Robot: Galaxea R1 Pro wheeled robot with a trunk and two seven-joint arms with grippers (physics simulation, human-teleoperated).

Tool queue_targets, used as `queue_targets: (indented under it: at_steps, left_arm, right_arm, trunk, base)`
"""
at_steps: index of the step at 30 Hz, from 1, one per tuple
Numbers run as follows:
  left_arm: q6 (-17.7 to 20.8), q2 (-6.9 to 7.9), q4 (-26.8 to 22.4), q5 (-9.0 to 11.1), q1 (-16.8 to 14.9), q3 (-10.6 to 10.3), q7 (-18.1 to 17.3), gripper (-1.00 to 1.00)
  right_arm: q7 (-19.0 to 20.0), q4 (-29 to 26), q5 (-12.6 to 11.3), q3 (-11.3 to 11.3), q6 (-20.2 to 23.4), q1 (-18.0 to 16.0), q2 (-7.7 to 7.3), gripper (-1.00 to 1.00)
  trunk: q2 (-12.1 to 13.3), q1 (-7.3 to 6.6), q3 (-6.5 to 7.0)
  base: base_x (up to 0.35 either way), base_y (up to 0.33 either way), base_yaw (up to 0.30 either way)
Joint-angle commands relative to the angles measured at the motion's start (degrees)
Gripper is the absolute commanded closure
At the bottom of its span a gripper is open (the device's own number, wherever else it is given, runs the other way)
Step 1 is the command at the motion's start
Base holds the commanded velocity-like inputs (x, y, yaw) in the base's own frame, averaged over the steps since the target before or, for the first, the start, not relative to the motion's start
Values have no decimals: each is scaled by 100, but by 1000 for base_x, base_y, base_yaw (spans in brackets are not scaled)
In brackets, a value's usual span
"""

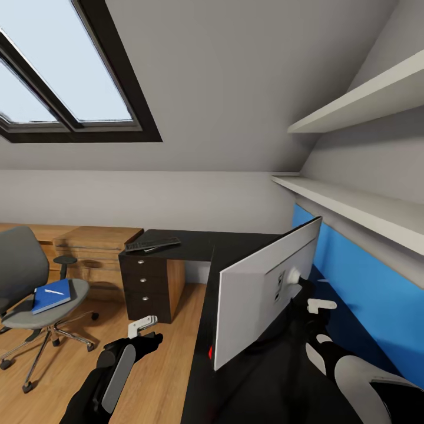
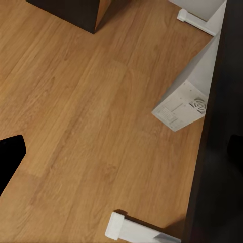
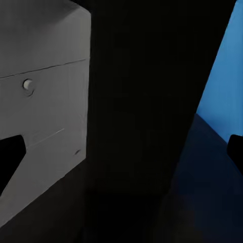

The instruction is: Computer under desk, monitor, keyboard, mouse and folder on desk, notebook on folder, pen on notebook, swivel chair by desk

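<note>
1. Head view: the monitor (image 1: 265, 294) stands on the black desk (image 1: 235, 244), its white back to the camera, tilted. The right gripper (image 1: 306, 294) sits at the neck behind the screen; whether it clasps anything cannot be told. The left gripper (image 1: 144, 330) hangs over the wooden floor (image 1: 171, 353), fingers apart, holding nothing.
2. Same view: the keyboard (image 1: 152, 244) lies on the desk's far wing above the round-knobbed drawers (image 1: 144, 285). The swivel chair (image 1: 35, 294) stands well apart from the desk, with the blue folder (image 1: 52, 295) on its seat and the white pen (image 1: 54, 291) on the folder. A light wooden chest (image 1: 88, 247) stands behind.
3. Left wrist view: the computer (image 2: 190, 96), white-grey, stands on the floor just beside the desk's dark edge; a white desk foot shows.
4. Right wrist view: the monitor's grey back panel, close up, and a blue wall panel (image 3: 223, 76) beyond.
</note>
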Motion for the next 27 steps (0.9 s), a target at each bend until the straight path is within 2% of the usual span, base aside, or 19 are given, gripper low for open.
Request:
queue_targets:
  at_steps: [1, 11, 27]
  left_arm:
    - [19, -4, -7, 61, -4, 8, 44, -100]
    - [19, -4, -7, 61, -4, 8, 44, -100]
    - [28, -4, -7, 61, -4, 8, 44, -100]
  right_arm:
    - [-6, 6, 26, -32, -20, -6, 2, -100]
    - [-4, 6, 26, -32, -20, -6, 0, -100]
    - [-4, 6, 26, -32, -20, -6, 4, -100]
  trunk:
    - [-6, 1, -9]
    - [-6, 1, -9]
    - [-6, 1, -9]
  base:
    - [0, 0, 0]
    - [-4, 0, 0]
    - [-134, 0, 0]
